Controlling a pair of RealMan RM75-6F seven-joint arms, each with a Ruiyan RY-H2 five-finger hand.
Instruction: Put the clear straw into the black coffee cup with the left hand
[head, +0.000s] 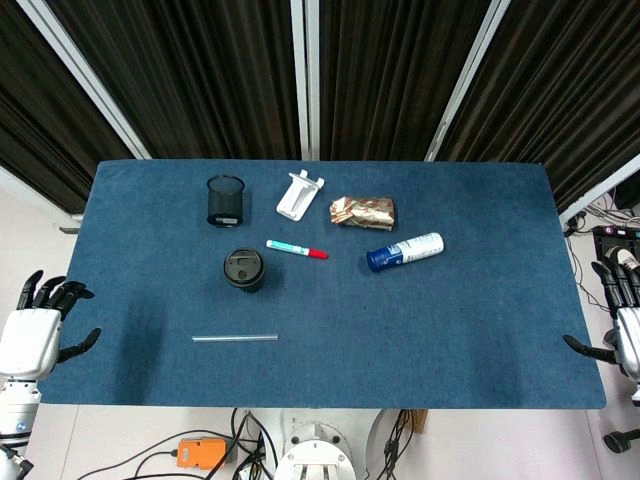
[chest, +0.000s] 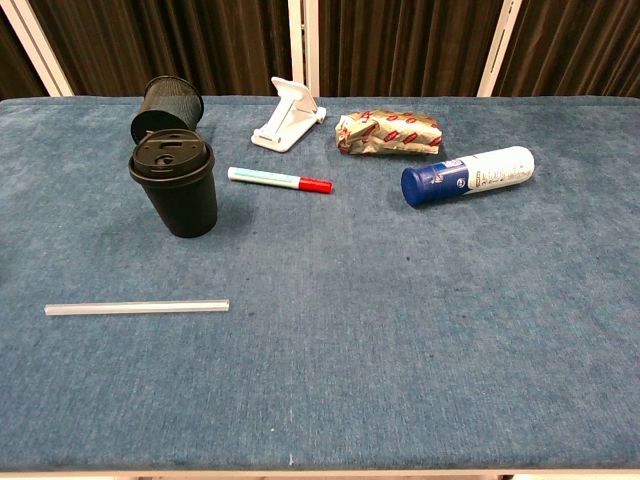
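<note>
Both of your hands sit off the table edges holding nothing, the left hand (head: 35, 325) and the right hand (head: 622, 318) each with fingers spread apart. Your clear straw (chest: 137, 307) lies flat on the blue table (chest: 420, 330), near the front of the lidded black coffee cup (chest: 175, 186) but apart from it. Print on the blue-capped white bottle (chest: 468, 175) and the crumpled wrapper (chest: 389, 132) is too small to read.

The robot's left hand (head: 40, 325) hangs low at the head view's left edge, fingers spread and holding nothing, while the right hand (head: 620, 320) mirrors it at the right edge, likewise spread and unladen.
</note>
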